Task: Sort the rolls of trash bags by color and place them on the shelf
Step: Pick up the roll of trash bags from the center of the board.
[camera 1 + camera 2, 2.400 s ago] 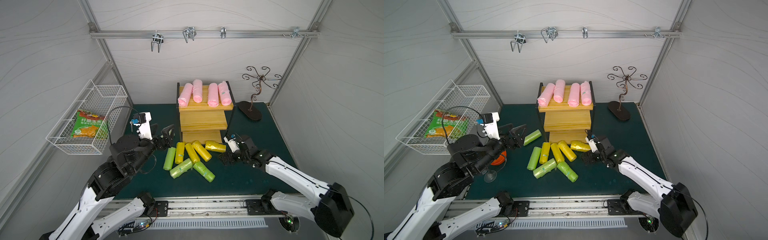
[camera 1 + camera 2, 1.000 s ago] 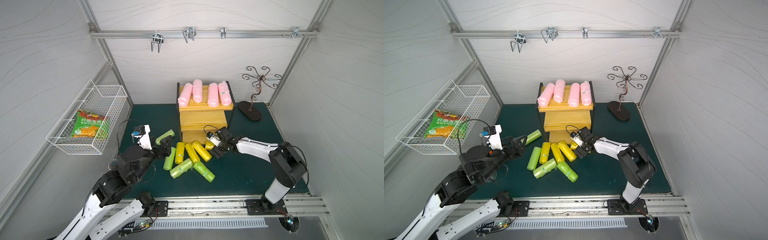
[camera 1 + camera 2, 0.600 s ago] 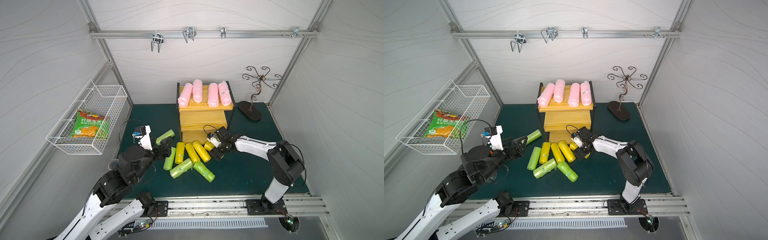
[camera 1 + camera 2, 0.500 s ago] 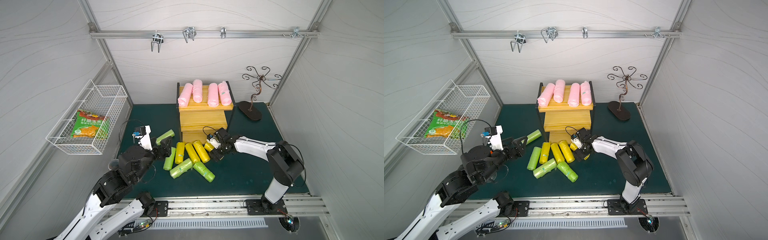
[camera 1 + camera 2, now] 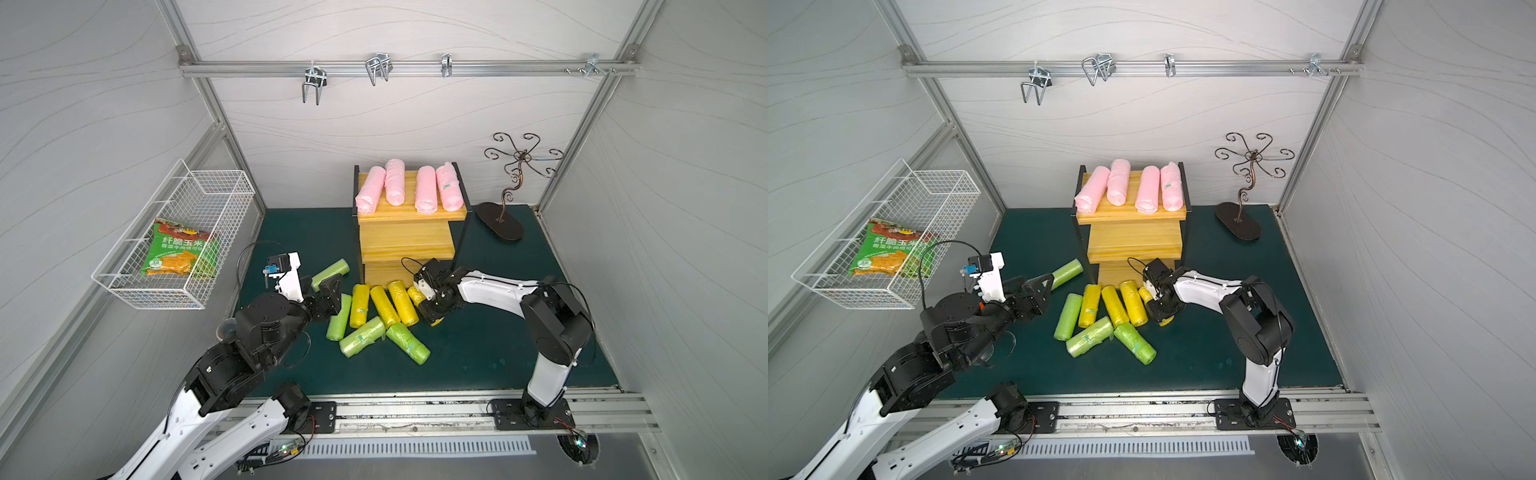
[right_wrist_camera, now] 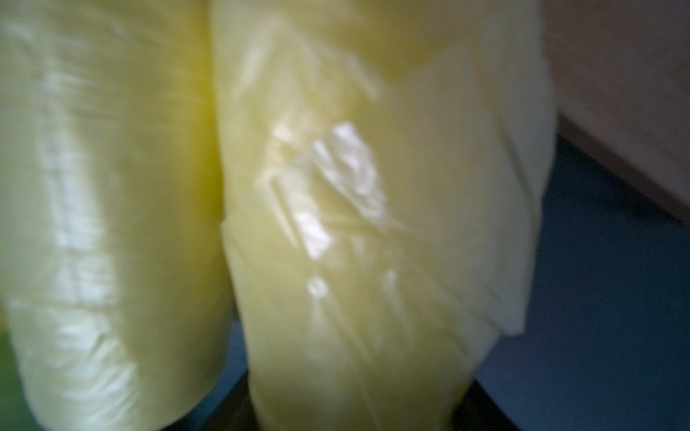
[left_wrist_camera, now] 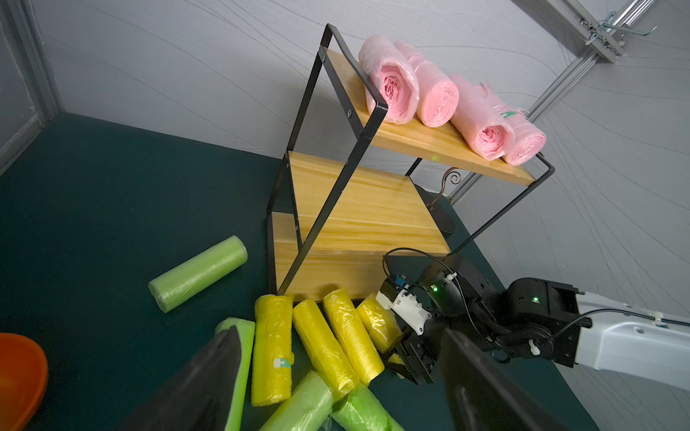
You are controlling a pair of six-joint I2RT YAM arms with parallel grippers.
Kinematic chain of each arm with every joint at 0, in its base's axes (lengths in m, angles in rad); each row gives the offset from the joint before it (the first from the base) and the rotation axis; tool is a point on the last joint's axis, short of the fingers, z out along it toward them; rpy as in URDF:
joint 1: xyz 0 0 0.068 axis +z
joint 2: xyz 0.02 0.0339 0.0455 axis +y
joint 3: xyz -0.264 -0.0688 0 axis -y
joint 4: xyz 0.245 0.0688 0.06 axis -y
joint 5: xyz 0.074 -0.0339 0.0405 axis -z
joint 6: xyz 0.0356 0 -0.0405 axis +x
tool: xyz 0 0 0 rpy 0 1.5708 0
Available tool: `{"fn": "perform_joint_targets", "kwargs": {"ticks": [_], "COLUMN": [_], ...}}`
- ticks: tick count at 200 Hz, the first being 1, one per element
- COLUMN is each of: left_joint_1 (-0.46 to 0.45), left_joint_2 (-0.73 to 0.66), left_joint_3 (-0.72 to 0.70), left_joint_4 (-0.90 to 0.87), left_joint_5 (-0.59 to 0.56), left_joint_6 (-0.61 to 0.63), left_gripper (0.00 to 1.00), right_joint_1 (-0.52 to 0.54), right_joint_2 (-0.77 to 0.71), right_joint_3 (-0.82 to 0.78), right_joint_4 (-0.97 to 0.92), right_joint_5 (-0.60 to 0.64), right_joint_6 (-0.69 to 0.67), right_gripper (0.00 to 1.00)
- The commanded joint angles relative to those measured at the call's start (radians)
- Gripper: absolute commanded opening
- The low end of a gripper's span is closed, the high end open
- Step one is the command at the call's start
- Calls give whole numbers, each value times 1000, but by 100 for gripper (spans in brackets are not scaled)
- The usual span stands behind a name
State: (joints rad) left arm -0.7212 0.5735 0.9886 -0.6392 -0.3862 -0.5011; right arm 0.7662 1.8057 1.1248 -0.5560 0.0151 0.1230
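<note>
Yellow crinkly plastic roll (image 7: 377,322) lies within the right tool (image 7: 409,364).

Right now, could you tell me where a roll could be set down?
On the shelf, the middle board and lowest board are bare, as is the front of the mat. Pink rolls fill the top board; yellow rolls and green rolls crowd its foot.

Wire basket (image 5: 226,183) on left wall; snack bag (image 5: 178,249) lies inside. Dark curled-wire stand (image 5: 500,223) at back right of green mat (image 5: 498,353). Metal hooks (image 5: 313,82) hang from back-wall rail (image 5: 519,66). Orange bowl (image 7: 18,373) on mat, partly visible.
</note>
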Motion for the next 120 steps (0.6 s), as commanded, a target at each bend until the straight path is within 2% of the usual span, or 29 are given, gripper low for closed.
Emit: {"fn": "perform_joint_targets", "kwargs": {"ticks": [1,21,64,103,120], "left_joint_1": [-1,0,-1,-1,-1], "left_joint_2": [-11,-15,-22,-32,-35], "left_joint_3": [0,-1,1,3,0], "left_joint_4": [22,22,19,11,13], "left_joint_5": [-14,-13,-17,-23,-23], "left_joint_6": [-5,-10,-13,-17,-23], "left_gripper": [88,87,87,86,85], "right_joint_1": [29,56,98,103,103], "right_joint_2": [-57,-111,-286,-537,-582], "right_joint_3": [-16,-14,3,-16,-6], "right_joint_4": [-86,-119,-176,-21,54], "right_joint_5": [19,53,98,-78,-132], "right_joint_6": [73,95,151,234,290], "right_gripper": [24,0,0,0,0]}}
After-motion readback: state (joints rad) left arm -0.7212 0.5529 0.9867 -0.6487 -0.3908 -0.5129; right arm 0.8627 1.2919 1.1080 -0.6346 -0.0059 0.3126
